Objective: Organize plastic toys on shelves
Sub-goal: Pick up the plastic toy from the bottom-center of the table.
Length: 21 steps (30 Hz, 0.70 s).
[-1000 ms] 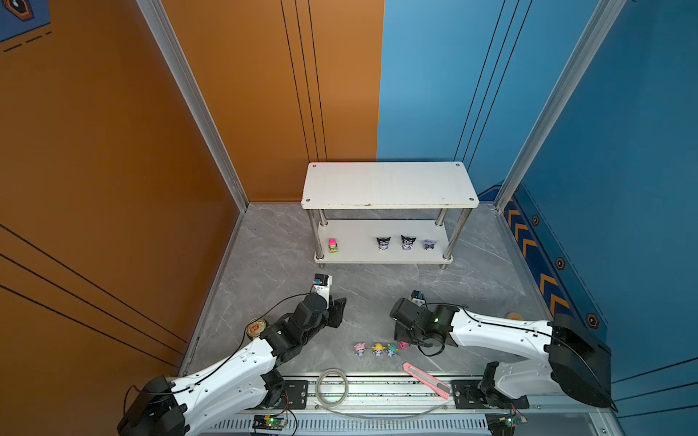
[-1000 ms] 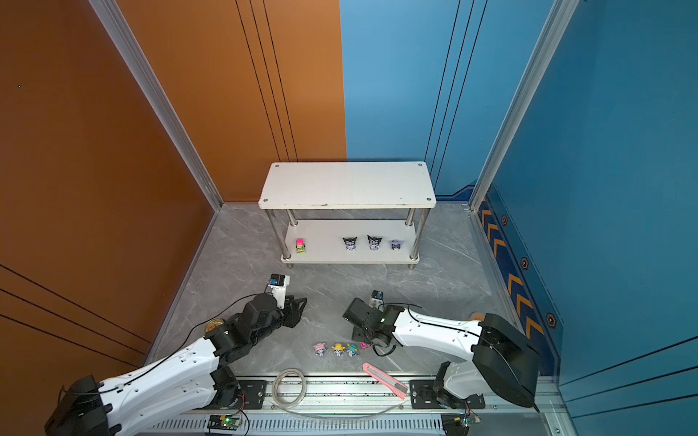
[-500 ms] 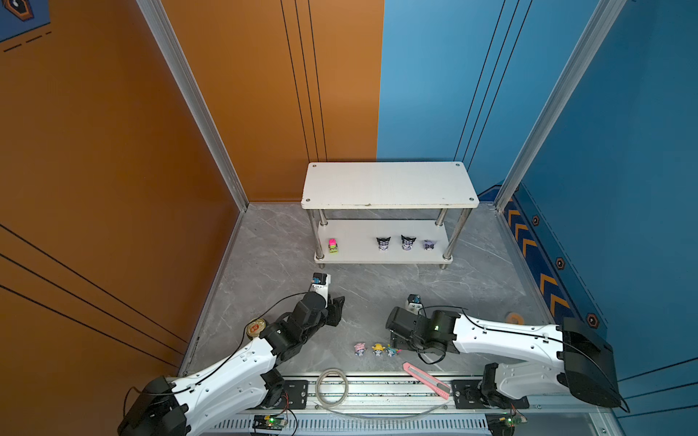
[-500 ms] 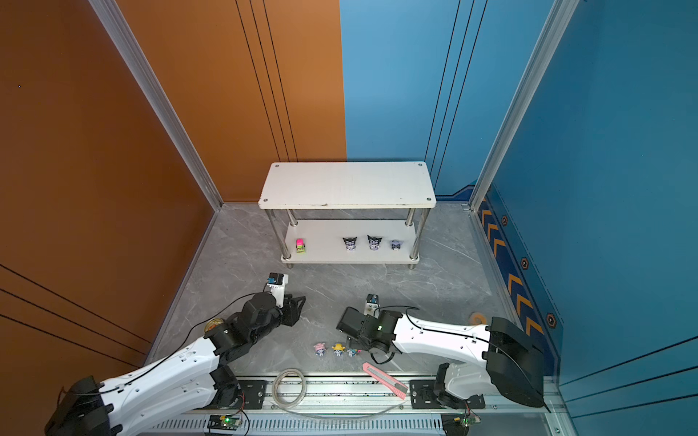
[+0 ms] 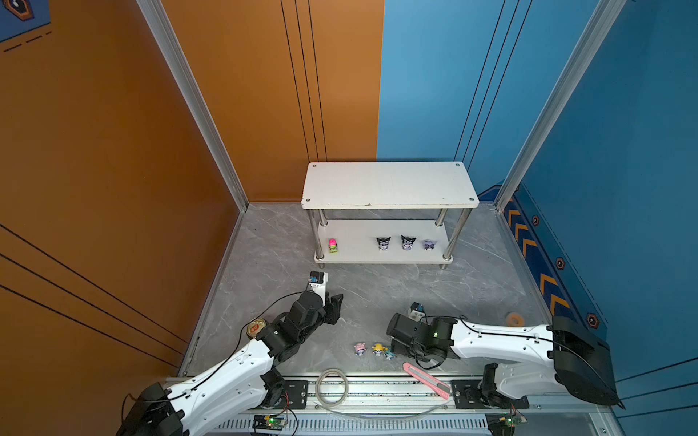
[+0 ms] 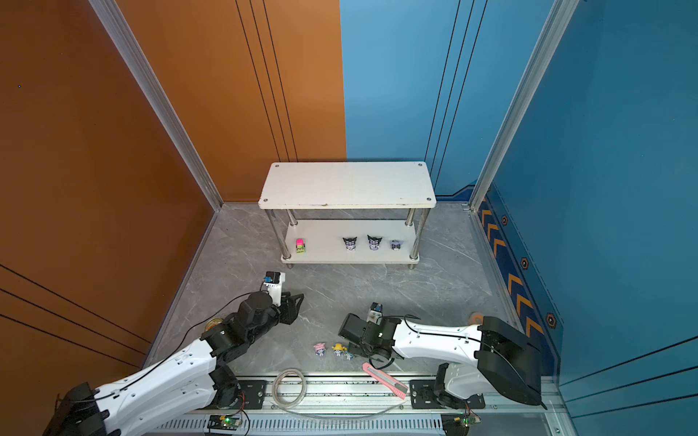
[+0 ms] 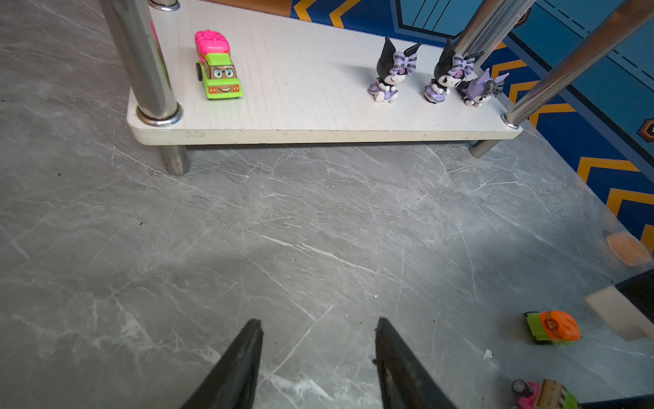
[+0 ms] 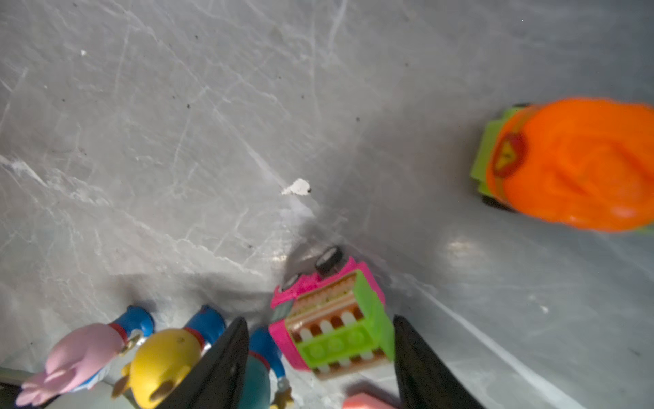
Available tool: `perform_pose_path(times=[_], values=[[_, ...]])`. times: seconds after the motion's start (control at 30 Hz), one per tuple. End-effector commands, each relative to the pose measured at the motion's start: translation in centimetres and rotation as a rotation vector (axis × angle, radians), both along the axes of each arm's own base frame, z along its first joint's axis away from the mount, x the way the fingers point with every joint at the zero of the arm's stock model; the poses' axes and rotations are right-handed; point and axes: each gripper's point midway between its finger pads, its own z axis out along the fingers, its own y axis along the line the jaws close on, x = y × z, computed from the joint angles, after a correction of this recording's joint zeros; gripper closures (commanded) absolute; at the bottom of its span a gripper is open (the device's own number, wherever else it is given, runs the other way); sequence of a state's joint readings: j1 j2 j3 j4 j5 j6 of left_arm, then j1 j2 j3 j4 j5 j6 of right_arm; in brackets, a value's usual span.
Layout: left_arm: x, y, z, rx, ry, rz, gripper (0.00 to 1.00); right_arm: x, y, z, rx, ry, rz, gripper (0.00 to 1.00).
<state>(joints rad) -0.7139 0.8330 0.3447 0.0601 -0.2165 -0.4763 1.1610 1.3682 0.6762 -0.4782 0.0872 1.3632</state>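
Pink-and-green truck (image 8: 332, 325), tipped on the floor (image 8: 177, 141) beside the teal-hatted figurine (image 8: 260, 382), bracketed by the right gripper's (image 8: 318, 318) parted jaws after its advance: pickup for the shelves (image 5: 355, 249) appears imminent; left gripper (image 7: 318, 322) gapes empty.

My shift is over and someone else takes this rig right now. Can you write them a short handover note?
Left claw: open, empty, above bare floor.
Right claw: open, straddling a tipped pink-green truck on the floor, not yet gripping.
Done: an upright truck and three black-purple figurines stand on the lower shelf.
Left: that tipped truck, the orange truck and three pastel figurines, all on the floor. The top shelf holds nothing.
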Motion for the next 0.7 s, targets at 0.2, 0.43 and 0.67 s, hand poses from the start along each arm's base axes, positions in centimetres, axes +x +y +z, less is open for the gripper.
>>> perform_pose_path(times=[0.2, 0.43, 0.67], values=[[0.3, 0.1, 0.7, -0.004, -0.011, -0.003, 0.46, 2.1, 1.7, -0.9, -0.009, 0.011, 0.042, 0.54], [0.6, 0.0, 0.4, -0.002, -0.005, -0.003, 0.46, 3.2, 1.6, -0.3, -0.083, 0.018, 0.124, 0.77], [0.8, -0.1, 0.0, 0.003, 0.008, -0.002, 0.46, 6.0, 1.8, 1.0, -0.184, -0.021, 0.253, 0.82]])
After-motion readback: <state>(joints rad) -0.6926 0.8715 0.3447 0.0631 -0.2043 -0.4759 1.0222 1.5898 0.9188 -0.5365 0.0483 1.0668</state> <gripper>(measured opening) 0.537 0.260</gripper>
